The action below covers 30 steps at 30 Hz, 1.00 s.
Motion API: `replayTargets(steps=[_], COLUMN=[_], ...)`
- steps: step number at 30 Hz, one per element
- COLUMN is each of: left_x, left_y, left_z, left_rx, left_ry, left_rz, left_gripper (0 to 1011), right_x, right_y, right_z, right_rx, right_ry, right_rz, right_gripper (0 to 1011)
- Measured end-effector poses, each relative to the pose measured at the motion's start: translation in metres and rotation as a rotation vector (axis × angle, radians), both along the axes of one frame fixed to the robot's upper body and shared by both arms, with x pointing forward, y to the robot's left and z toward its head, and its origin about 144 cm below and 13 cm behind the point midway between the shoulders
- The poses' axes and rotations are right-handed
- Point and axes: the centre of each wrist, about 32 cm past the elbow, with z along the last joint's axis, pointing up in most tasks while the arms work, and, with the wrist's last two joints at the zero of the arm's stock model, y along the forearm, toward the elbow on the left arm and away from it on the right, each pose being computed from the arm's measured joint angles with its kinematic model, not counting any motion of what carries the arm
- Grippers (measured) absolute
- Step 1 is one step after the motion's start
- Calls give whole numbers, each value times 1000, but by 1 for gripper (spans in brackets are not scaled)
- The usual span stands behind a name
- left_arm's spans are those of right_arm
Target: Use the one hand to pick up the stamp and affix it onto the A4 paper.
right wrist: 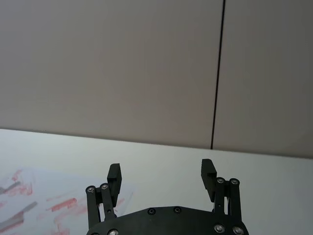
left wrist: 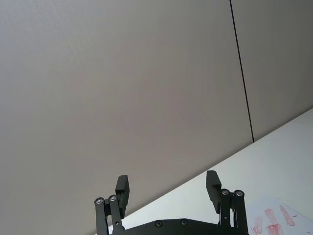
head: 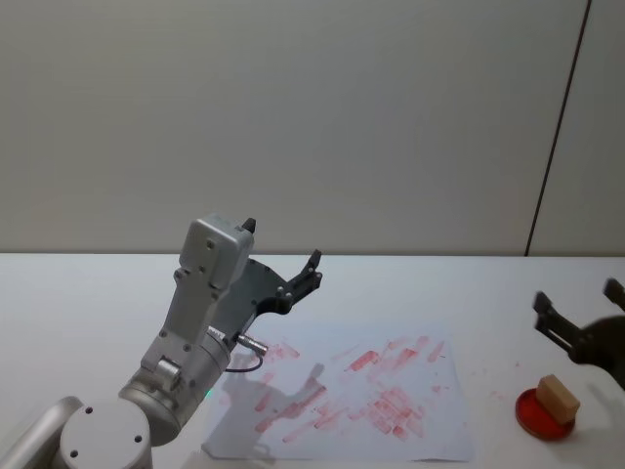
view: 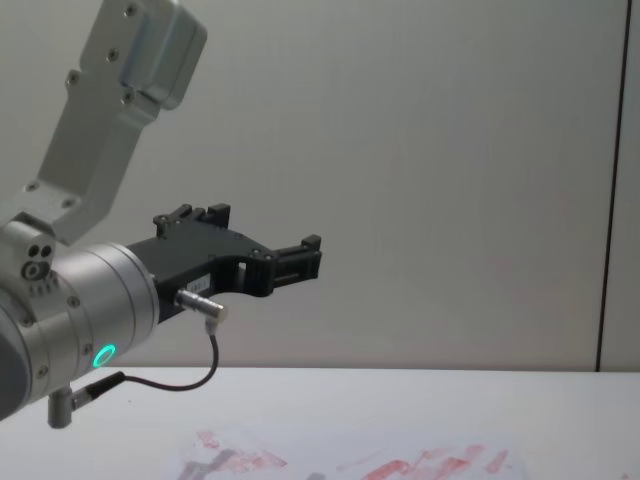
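Am hovering empty, wide-spread right black claw (head: 576, 295) at right edge; small tan wooden stamp (head: 558, 397) sitting just below it on red pad (head: 532, 416); left claw (head: 282, 242) idling, spread, centre-left.

Setting. A plain, matt grey-beige wall (head: 293, 117) closed the scene behind the work area. Toward the right it was divided by a thin dark vertical seam (head: 559, 127) between two panels. A white table (head: 78, 293) extended back to the wall's lower edge. Lighting was soft and even across both surfaces.
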Motion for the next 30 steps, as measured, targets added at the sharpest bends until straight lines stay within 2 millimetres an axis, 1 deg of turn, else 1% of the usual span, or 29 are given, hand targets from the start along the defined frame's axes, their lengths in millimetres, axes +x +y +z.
replayTargets(steps=[8, 12, 30], left_x=[0, 0, 0], left_y=[0, 0, 0], left_z=[0, 0, 0], left_rx=[0, 0, 0], left_ry=[0, 0, 0], left_rz=[0, 0, 0], left_gripper=[1002, 1003, 1003], right_x=[-17, -19, -9], right_y=[-15, -19, -27], right_z=[-3, -3, -7], right_rx=[11, 9, -37], right_ry=[91, 126, 261], right_rz=[-34, -39, -14], right_gripper=[1001, 1001, 1001])
